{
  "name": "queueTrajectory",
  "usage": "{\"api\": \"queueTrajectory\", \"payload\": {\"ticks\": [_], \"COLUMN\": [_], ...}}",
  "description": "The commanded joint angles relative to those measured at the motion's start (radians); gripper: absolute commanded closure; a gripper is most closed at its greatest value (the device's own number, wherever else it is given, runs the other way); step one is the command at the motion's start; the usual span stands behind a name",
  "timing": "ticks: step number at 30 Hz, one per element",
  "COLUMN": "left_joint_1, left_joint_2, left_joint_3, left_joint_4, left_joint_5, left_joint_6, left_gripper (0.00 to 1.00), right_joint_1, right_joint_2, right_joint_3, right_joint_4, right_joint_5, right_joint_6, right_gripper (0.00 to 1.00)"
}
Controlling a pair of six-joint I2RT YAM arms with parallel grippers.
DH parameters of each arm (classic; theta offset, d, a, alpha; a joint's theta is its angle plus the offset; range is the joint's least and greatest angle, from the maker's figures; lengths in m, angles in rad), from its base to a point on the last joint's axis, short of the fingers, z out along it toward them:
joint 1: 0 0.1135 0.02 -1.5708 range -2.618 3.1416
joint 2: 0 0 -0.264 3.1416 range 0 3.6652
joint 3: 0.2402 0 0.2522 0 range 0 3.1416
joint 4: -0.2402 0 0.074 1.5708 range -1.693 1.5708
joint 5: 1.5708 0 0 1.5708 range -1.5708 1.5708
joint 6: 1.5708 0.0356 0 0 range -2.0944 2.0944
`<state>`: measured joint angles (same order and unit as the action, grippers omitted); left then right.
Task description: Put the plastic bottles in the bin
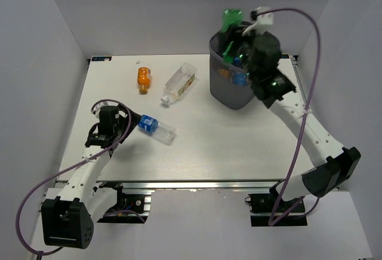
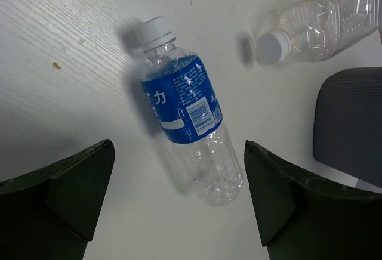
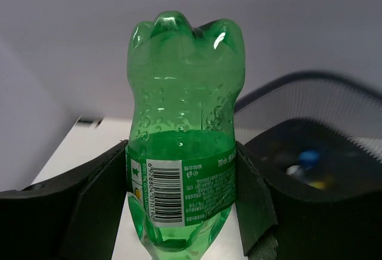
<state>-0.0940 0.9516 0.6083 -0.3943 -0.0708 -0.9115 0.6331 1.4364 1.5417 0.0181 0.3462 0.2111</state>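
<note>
Where the left pincer [image 2: 178,148] hangs: low over the table [image 1: 239,146], its jaws wide apart and gripping nothing. In the wrist view one bottle lies between the two fingers, not touched by them.
Blue-label bottle [image 1: 156,127]: on its side on the table, just beside the left pincer. It has a white cap, and the clear body looks empty.
Orange bottle [image 1: 143,79]: lying on the table further back, apart from the blue-label one.
Square clear bottle [image 1: 179,83]: on its side near the orange bottle, to its right. It has a colourful label, and the white cap points to the near left.
Bin [image 1: 230,96]: standing on the far right part of the table. Bottles are already inside and blue and orange parts show, but I cannot tell how many.
Green bottle [image 3: 182,63]: in the air by the far-left rim of the bin, its bumpy base pointing up.
Right pincer [image 3: 181,176]: clenched on the green bottle at its label band, one finger on each side, raised above the bin.
</note>
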Motion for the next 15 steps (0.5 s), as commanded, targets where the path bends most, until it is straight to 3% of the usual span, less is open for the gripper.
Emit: {"api": "queueTrajectory", "payload": {"ticks": [1, 2, 4, 5, 6, 8, 15], "left_joint_1": [-0.012, -0.016, -0.038, -0.049, -0.061, -0.107, -0.159], "left_joint_2": [0.018, 0.027, 0.065, 0.079, 0.110, 0.139, 0.282], "left_joint_3": [-0.005, -0.007, -0.010, -0.019, -0.024, -0.025, 0.047], "left_joint_4": [0.087, 0.092, 0.133, 0.152, 0.197, 0.230, 0.208], "left_joint_5": [0.031, 0.023, 0.031, 0.038, 0.040, 0.016, -0.089], "left_joint_6": [-0.018, -0.027, -0.041, -0.068, -0.082, -0.118, -0.148], "left_gripper": [0.02, 0.02, 0.02, 0.02, 0.02, 0.02, 0.02], "right_joint_1": [-0.143, -0.207, -0.252, -0.278, -0.286, -0.289, -0.291], "right_joint_2": [0.044, 0.082, 0.128, 0.180, 0.200, 0.219, 0.144], "right_joint_3": [0.093, 0.119, 0.214, 0.247, 0.312, 0.322, 0.250], "right_joint_4": [-0.015, -0.059, -0.118, -0.209, -0.261, -0.309, -0.239], "right_joint_5": [-0.006, -0.010, -0.010, -0.012, -0.041, -0.056, -0.113], "right_joint_6": [-0.030, -0.026, -0.033, -0.039, -0.045, -0.044, -0.093], "right_gripper": [0.68, 0.66, 0.48, 0.33, 0.11, 0.11, 0.11]}}
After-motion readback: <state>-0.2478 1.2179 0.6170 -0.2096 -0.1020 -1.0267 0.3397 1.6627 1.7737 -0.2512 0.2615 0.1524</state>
